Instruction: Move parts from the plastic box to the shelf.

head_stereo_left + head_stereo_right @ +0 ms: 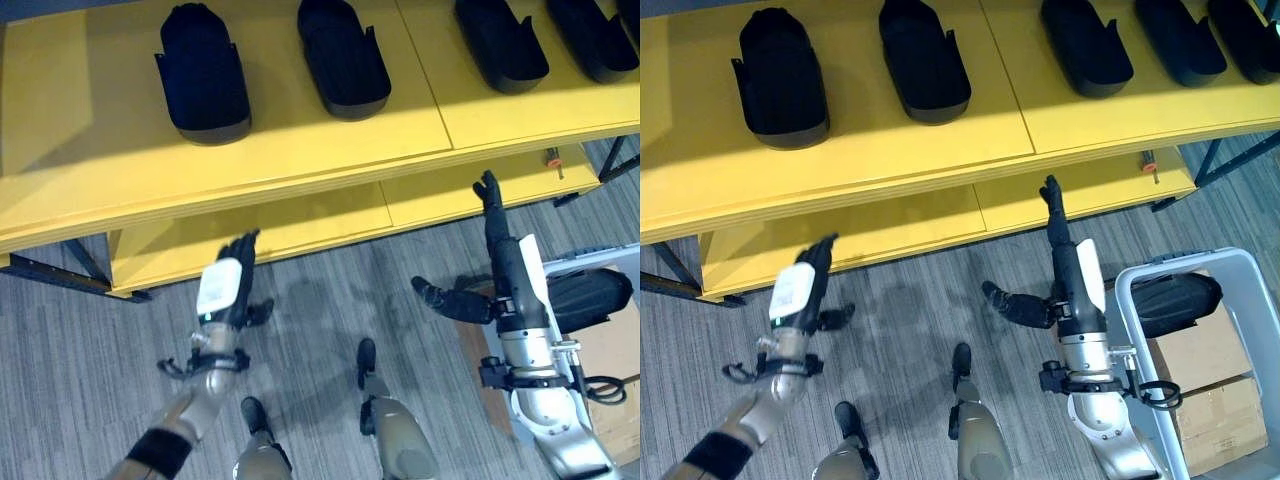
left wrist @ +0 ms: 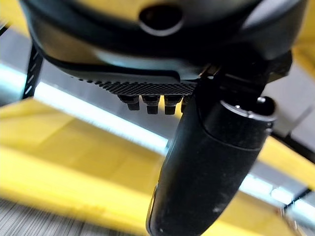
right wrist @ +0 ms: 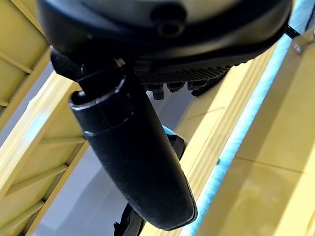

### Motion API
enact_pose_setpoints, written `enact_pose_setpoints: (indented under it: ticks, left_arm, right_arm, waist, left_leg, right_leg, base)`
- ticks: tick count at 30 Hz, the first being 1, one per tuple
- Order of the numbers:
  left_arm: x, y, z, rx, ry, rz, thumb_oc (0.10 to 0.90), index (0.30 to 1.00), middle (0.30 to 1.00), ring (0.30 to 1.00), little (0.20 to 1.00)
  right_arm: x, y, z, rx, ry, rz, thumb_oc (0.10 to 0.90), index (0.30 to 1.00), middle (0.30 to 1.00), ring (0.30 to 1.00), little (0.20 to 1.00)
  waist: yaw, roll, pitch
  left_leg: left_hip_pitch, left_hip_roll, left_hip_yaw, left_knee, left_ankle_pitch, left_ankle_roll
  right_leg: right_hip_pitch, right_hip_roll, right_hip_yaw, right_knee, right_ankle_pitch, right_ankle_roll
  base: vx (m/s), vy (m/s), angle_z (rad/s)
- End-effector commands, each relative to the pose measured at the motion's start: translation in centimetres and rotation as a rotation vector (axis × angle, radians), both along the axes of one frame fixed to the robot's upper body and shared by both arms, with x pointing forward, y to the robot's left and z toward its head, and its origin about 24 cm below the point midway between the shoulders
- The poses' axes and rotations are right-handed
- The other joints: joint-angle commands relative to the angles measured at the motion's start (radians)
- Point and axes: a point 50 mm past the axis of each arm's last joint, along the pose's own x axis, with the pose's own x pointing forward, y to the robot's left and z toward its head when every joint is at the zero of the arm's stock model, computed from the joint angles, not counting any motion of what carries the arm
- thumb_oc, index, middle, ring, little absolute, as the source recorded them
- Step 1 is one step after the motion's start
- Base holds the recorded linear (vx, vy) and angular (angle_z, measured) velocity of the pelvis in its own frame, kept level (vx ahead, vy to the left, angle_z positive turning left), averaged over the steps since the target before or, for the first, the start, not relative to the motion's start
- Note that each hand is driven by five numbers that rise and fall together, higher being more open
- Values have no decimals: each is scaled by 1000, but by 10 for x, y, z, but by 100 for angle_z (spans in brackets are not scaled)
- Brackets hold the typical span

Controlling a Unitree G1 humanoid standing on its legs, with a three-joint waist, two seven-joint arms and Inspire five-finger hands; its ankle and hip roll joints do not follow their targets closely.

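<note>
Several black moulded parts lie in a row on the middle board of the yellow shelf [image 1: 330, 140], among them one at the left [image 1: 203, 75] and one beside it [image 1: 343, 55]. Another black part [image 1: 1175, 300] rests in the pale plastic box [image 1: 1200, 258] at the right. My left hand [image 1: 230, 285] hangs open over the carpet in front of the lower board, holding nothing. My right hand [image 1: 503, 265] is open too, with fingers [image 1: 1050, 195] straight towards the shelf and thumb [image 1: 1015, 305] spread, just left of the box. The wrist views show each thumb, left [image 2: 211, 162] and right [image 3: 133, 162], free of any part.
The lower yellow board [image 1: 300, 230] carries a small orange-handled tool [image 1: 552, 158] near its right end. Two cardboard boxes [image 1: 1205, 355] sit in the plastic box beside the part. Dark shelf legs [image 1: 60, 272] stand on the grey carpet at the left.
</note>
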Motion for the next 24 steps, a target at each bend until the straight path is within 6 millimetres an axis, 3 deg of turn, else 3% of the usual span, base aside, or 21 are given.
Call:
enact_pose_setpoints:
  ticks: [1,5,9,10,15,18,20,24]
  left_arm:
    - [8,-12,50,-204,-190,-155,900,1000,1000,1000,1000]
    - [-12,-18,38,-606,-61,-149,900,1000,1000,1000,1000]
    - [-16,-20,35,-673,-18,-177,900,1000,1000,1000,1000]
    - [-15,-23,36,-786,-1,-186,900,1000,1000,1000,1000]
    - [-13,-26,34,-816,8,-190,900,1000,1000,1000,1000]
    - [-7,-31,34,-822,4,-193,900,1000,1000,1000,1000]
    - [-2,-37,35,-803,2,-213,900,1000,1000,1000,1000]
    - [-1,-43,37,-812,7,-241,900,1000,1000,1000,1000]
  right_arm:
    - [-12,-1,35,-3,-199,15,900,1000,1000,1000,1000]
    - [-13,-10,16,102,-57,34,900,1000,1000,1000,1000]
    - [-15,-13,7,203,15,69,900,1000,1000,1000,1000]
    - [-15,-14,2,241,48,83,900,1000,1000,1000,1000]
    - [-17,-15,-2,246,78,88,900,1000,1000,1000,1000]
    - [-16,-18,-2,236,79,81,900,1000,1000,1000,1000]
    - [-17,-20,0,237,69,83,900,1000,1000,1000,1000]
    - [-22,-25,5,198,51,71,900,1000,1000,1000,1000]
  waist:
    - [-13,12,-122]
    - [-26,43,-190]
    - [-35,57,-226]
    - [-41,66,-246]
    - [-54,81,-269]
    - [-64,89,-261]
    - [-74,92,-256]
    - [-72,93,-243]
  left_leg:
    - [-49,-1,-40,-10,71,57]
    - [2,13,-36,-19,79,52]
    - [21,24,-24,-24,85,45]
    - [32,30,-19,-24,89,43]
    - [75,52,-2,-19,89,40]
    - [86,75,-6,13,92,40]
    - [69,104,-20,60,112,28]
    - [1,170,-88,188,216,-2]
  right_leg:
    - [140,-76,-47,48,-114,116]
    - [203,-57,-58,38,-129,110]
    - [224,-45,-53,18,-129,107]
    - [232,-40,-48,16,-134,104]
    - [243,-26,-35,72,-179,90]
    - [241,-10,-29,176,-249,64]
    - [238,13,-31,224,-287,42]
    - [262,78,-43,244,-333,-17]
  base:
    - [36,-36,8]
    - [21,-42,17]
    - [-2,-28,-1]
    - [-3,-57,-13]
    - [16,-62,-22]
    - [-29,-138,-7]
    - [-67,-235,16]
    - [-36,-253,17]
